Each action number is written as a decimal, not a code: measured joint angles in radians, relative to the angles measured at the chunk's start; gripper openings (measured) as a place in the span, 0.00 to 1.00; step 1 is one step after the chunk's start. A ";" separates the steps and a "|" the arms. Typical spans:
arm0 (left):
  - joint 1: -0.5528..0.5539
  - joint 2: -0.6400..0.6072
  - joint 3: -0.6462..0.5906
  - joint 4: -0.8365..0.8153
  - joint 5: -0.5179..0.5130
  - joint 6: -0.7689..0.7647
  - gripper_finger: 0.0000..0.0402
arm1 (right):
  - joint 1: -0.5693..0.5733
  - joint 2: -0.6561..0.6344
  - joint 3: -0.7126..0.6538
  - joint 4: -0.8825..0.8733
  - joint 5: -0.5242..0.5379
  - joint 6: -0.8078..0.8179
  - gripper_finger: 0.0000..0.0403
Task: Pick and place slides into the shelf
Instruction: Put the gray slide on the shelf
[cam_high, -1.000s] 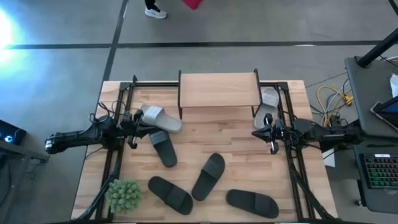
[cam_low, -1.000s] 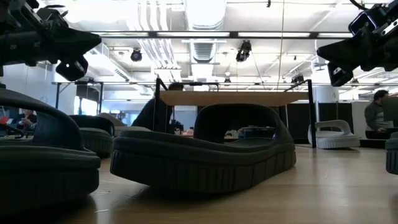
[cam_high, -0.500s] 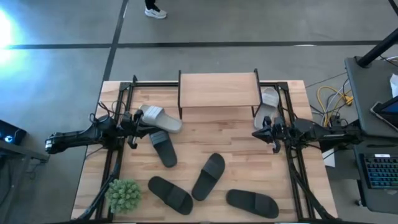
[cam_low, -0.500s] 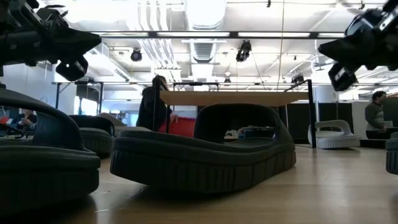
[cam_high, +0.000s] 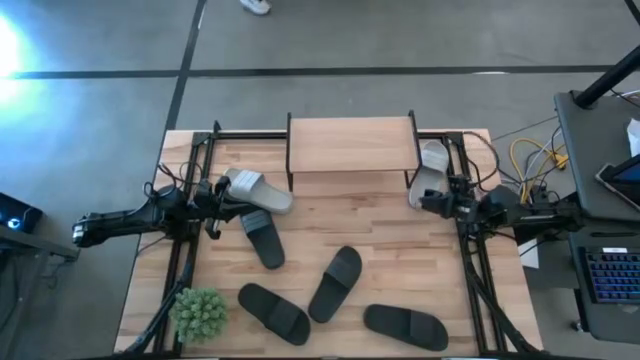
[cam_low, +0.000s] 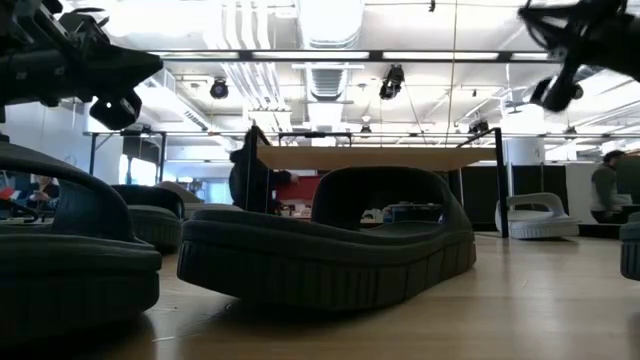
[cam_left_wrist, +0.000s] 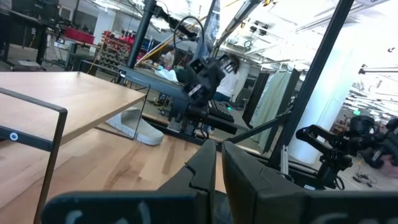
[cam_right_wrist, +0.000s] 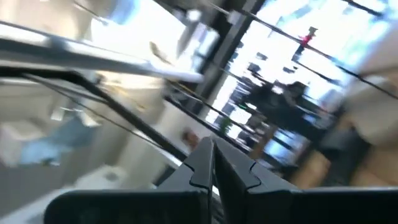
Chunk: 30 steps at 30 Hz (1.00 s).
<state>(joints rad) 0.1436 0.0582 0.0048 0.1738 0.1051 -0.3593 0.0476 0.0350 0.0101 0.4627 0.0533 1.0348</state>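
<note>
1. We judge the task barely begun: the shelf (cam_high: 352, 143), at the middle of the table's (cam_high: 380, 215) far edge, carries nothing on its top board, and its lower tier is hidden from us.
2. Four black slides (cam_high: 334, 283) lie scattered toward the near edge.
3. One grey slide (cam_high: 257, 189) rests beside the shelf's left end, the other grey slide (cam_high: 432, 167) beside its right end.
4. Our left claw (cam_high: 218, 194), pressed together and empty, sits near the left edge by that grey slide.
5. Our right claw (cam_high: 422, 203), also pressed together and empty, hangs near the right edge by the other.
</note>
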 joint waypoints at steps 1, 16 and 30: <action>0.000 -0.001 0.000 0.000 0.000 0.000 0.03 | 0.000 0.001 0.000 0.026 -0.006 -0.006 0.02; 0.000 -0.002 0.000 0.003 -0.007 0.000 0.03 | 0.109 0.524 0.354 0.131 -0.053 -0.073 0.02; 0.000 -0.001 0.000 0.080 -0.007 -0.002 0.03 | 0.109 1.095 1.099 -0.962 0.151 -0.158 0.02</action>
<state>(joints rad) 0.1438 0.0575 0.0048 0.2533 0.0982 -0.3614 0.1570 1.1295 1.1092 -0.4993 0.2042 0.8773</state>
